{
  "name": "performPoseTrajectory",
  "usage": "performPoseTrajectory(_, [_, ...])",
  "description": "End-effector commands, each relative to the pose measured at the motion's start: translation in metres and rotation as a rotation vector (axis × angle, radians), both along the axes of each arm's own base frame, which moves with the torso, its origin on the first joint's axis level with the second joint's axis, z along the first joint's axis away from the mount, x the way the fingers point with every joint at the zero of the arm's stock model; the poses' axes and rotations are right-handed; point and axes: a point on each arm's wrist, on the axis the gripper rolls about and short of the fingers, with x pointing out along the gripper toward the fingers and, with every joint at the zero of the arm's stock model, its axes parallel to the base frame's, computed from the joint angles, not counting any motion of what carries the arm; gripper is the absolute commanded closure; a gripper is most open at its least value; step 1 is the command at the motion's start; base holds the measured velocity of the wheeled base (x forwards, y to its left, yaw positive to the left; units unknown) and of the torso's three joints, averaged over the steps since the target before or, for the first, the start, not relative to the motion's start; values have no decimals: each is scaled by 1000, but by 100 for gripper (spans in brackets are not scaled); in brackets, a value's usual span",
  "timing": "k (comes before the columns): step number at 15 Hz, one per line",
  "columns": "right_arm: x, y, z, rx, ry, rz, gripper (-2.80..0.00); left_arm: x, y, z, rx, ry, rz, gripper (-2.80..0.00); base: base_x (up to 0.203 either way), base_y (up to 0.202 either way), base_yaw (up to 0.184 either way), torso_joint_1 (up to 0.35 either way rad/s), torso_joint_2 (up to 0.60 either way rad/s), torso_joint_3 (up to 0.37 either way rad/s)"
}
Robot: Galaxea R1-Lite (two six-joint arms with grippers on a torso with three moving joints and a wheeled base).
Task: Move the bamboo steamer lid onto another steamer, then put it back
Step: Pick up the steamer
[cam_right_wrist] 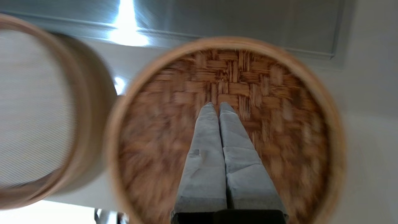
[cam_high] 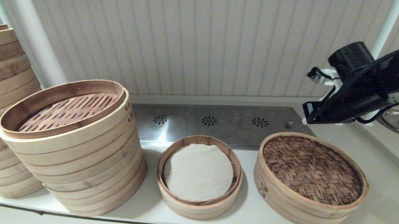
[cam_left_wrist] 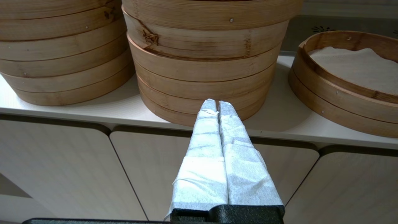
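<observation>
So the round bamboo steamer lid with the brown herringbone-woven top (cam_high: 312,169) is sitting on a wide low basket on the white counter (cam_high: 252,206), just to the right of the small pale bamboo basket with the white cloth liner (cam_high: 199,173), near it but not touching. The right gripper (cam_right_wrist: 217,105) is hanging in the air above the lid, its 2 cloth-wrapped fingers (cam_right_wrist: 205,149) pressed flat together with nothing between them; the wrist view is smeary, so how high it sits over the weave is hard to call, though in the head view the arm looks well clear of the lid. On the other side of the cloth-lined basket stands a tall stack of wide bamboo baskets (cam_high: 78,152) with a slatted bottom showing in the top one, and an even taller stack (cam_high: 6,98) past that. The left gripper (cam_left_wrist: 217,104) is parked low in front of the counter edge, pointing at the base of the wide stack, its 2 wrapped fingers closed on each other, empty.
</observation>
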Motion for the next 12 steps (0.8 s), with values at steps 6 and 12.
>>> performPoseTrajectory(6, [20,-8,-38,-25,131,-42,-280,0,0,0,0,1,0,0,0,0,0,0,0,0])
performPoseTrajectory(12, [-22,-25,-39,-15,167,-96,-280,0,0,0,0,2,0,0,0,0,0,0,0,0])
